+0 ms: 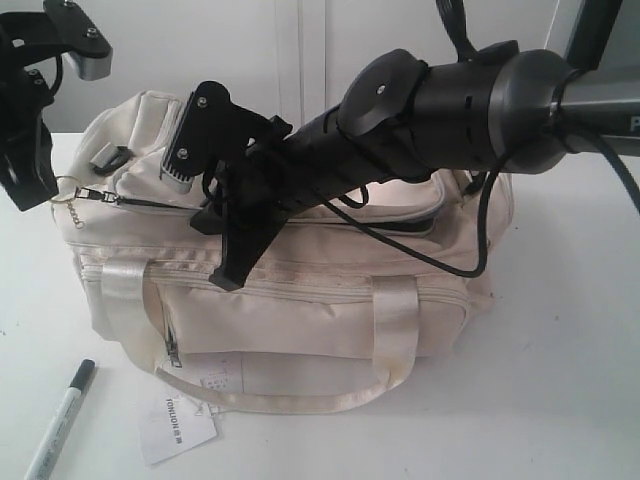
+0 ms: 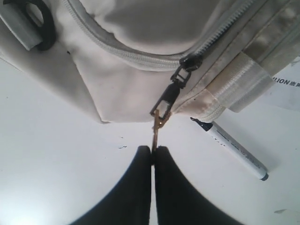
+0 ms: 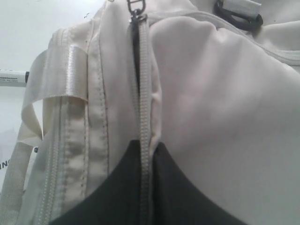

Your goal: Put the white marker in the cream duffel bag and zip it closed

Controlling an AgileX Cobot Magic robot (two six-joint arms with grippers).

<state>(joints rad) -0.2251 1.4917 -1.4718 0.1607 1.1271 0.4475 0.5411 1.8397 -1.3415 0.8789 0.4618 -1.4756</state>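
Observation:
The cream duffel bag (image 1: 300, 300) stands in the middle of the white table. Its top zipper (image 3: 143, 93) shows a dark slit near the slider. My left gripper (image 1: 40, 195) is at the bag's left end, shut on the brass zipper pull (image 2: 161, 119), which is stretched away from the bag (image 2: 131, 84); the fingertips (image 2: 143, 157) pinch it. My right gripper (image 1: 228, 268) reaches across the bag's top and is shut on the zipper edge (image 3: 146, 145). The white marker (image 1: 62, 420) lies on the table in front of the bag's left end, outside it, dark cap towards the bag (image 2: 232, 149).
A white paper tag (image 1: 175, 425) lies in front of the bag beside its lower handle (image 1: 300, 400). A black strap ring (image 2: 40, 18) sits on the bag's end. The right arm (image 1: 450, 110) and its cable hang over the bag's top. Bare table (image 1: 560, 400) at the front right.

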